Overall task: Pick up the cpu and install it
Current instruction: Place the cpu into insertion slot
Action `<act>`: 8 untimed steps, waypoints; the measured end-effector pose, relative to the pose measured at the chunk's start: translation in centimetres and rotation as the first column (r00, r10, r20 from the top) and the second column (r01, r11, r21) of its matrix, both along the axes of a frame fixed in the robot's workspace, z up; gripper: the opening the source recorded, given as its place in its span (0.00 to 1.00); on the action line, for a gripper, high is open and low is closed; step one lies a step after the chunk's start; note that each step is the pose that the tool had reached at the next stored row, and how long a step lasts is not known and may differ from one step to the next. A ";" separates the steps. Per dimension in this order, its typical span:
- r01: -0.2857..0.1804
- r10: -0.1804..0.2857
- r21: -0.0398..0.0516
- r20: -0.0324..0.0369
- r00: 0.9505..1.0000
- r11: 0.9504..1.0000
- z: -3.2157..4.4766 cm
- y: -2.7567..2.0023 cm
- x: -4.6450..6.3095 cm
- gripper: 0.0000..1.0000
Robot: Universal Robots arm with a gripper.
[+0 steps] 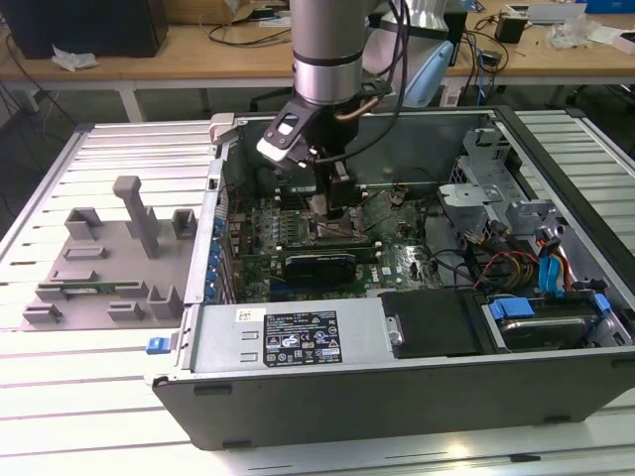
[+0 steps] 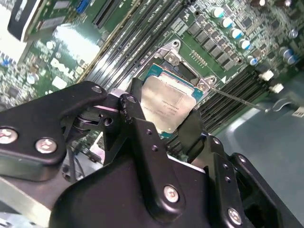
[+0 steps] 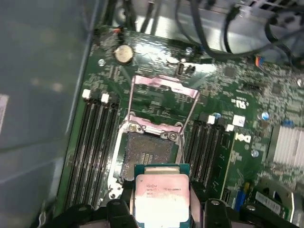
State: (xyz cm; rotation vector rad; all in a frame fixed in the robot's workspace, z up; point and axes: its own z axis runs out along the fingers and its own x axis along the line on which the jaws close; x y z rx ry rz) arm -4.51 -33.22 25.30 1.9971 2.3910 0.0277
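Matte black fingers [image 2: 134,114] clench the flat, square, shiny silver-topped cpu [image 3: 162,194] by its edges. Beyond their tips lies the open, dark, pin-grained socket [image 3: 148,153].

A grey plastic fixture plate [image 1: 99,283] lies on the slatted metal table [image 1: 79,416], on the exterior view's left of the open metal computer case [image 1: 397,407]. Inside, the black gripper [image 3: 162,213] holds the silver square cpu [image 3: 162,194] over the silver-framed socket [image 3: 148,152].

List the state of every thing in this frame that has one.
socket, empty, contacts exposed.
load plate, swung up, open.
cpu, gripped above the socket, not seated.
gripper, shut on the cpu.
computer case, lying on its side, panel off.
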 end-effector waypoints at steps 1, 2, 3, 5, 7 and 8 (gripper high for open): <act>0.019 -0.019 0.000 0.000 1.000 1.000 -0.05 0.00 0.0 0.55; 0.037 -0.037 0.000 0.000 0.999 0.999 -0.10 0.00 0.0 0.55; 0.066 -0.066 0.000 0.000 0.998 0.998 -0.19 0.00 0.0 0.55; 0.102 -0.102 0.000 0.000 0.995 0.995 -0.31 0.00 0.0 0.55; 0.125 -0.125 0.000 0.000 0.992 0.992 -0.36 0.01 0.1 0.55; 0.133 -0.133 0.000 0.000 0.991 0.991 -0.39 0.02 0.1 0.55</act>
